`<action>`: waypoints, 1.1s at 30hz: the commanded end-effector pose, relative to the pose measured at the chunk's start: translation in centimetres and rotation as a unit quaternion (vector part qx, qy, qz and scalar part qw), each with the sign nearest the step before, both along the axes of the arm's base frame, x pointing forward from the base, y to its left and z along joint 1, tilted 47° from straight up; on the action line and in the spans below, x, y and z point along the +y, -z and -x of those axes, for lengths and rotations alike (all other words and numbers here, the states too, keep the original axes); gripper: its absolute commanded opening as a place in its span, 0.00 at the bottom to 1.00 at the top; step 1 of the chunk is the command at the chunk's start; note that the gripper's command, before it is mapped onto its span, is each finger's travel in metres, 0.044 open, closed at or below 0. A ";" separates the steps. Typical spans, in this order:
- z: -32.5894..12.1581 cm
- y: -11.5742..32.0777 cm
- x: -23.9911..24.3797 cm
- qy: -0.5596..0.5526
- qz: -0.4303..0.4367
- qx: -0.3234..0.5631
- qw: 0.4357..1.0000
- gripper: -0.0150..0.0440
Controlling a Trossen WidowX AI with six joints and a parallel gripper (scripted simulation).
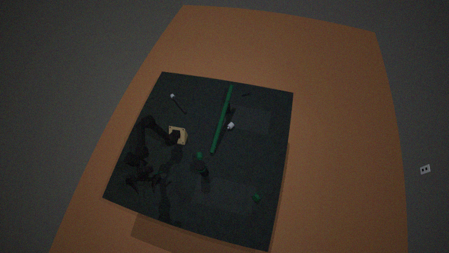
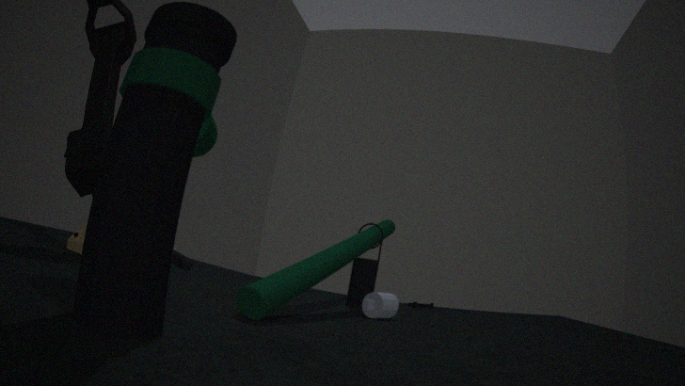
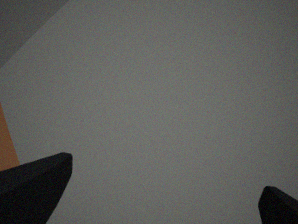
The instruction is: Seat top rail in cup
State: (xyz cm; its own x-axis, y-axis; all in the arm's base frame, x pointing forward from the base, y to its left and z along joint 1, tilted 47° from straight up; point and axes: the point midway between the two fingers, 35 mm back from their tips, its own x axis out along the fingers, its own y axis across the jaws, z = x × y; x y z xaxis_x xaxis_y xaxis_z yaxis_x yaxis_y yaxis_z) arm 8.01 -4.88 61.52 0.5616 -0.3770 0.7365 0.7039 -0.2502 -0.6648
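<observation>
The green rail slopes from the loop cap, which it passes through, down to its near cut end, low at the mat beside the big black post. The green brace band sits high on the post, just under the black post cap. The green rail-end cup hangs on the band, above and apart from the rail's cut end; its opening is hidden. My gripper is open and empty at the mat's left side, away from rail and post.
A white cylinder lies beside the rail. A thin dark stick with a white end lies at the back left, and a small green piece lies at the front right. The arm's tan base plate is left of the rail.
</observation>
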 end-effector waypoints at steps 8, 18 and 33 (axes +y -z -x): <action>-4.8 2.7 -5.6 -0.114 -0.172 0.002 0.979 1.00; -18.1 13.0 -9.1 -0.229 -0.488 0.071 0.840 1.00; -29.5 31.9 3.0 -0.140 -0.703 0.267 0.644 1.00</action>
State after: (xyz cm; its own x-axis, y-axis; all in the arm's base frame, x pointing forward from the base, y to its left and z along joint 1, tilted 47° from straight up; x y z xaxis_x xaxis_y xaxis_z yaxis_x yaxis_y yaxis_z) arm 36.61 -5.54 33.29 0.8320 -0.3271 -0.4481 0.2154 0.9348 -0.2825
